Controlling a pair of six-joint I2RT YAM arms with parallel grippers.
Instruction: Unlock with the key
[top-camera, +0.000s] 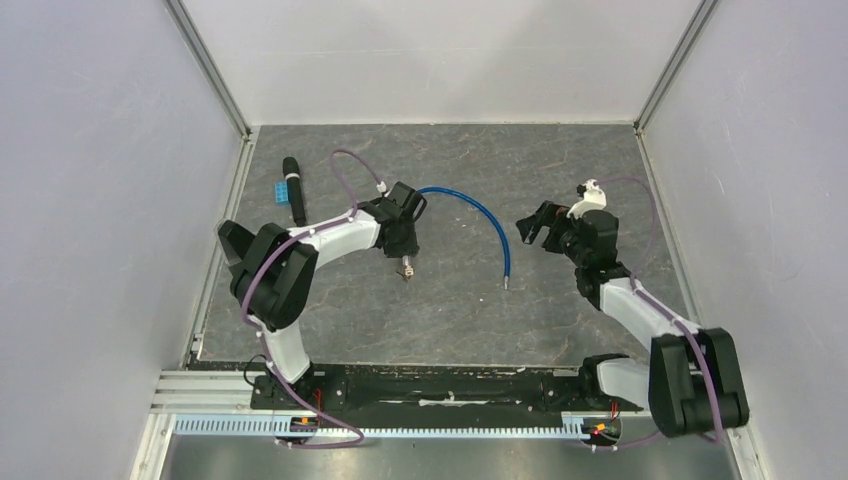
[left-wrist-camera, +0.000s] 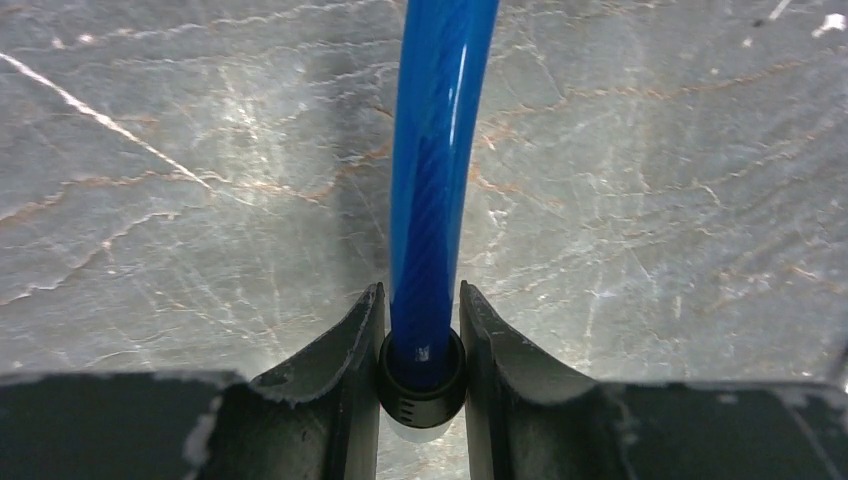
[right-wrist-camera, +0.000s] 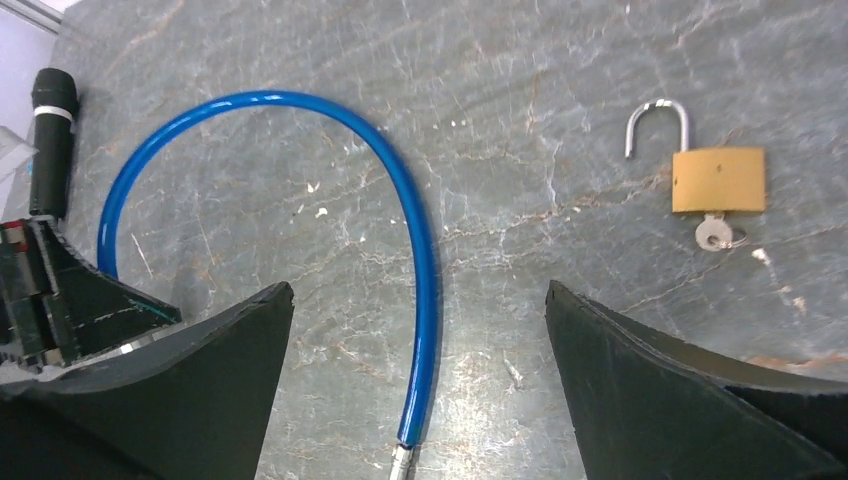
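A brass padlock (right-wrist-camera: 718, 180) lies on the grey table with its shackle swung open and a silver key (right-wrist-camera: 712, 235) in its keyhole. In the top view it is hidden beneath my right gripper. My left gripper (left-wrist-camera: 422, 300) is shut on the black end collar (left-wrist-camera: 422, 378) of a blue cable (left-wrist-camera: 435, 170), as the top view (top-camera: 405, 215) also shows. My right gripper (right-wrist-camera: 420, 290) is open and empty, hovering farther back than the cable's free metal-tipped end (right-wrist-camera: 402, 460), and it sits right of the cable in the top view (top-camera: 530, 228).
The blue cable (top-camera: 488, 222) arcs across the table's middle. A black cylinder (top-camera: 293, 190) with a small blue piece (top-camera: 283, 188) beside it lies at the back left. White walls enclose the table on three sides.
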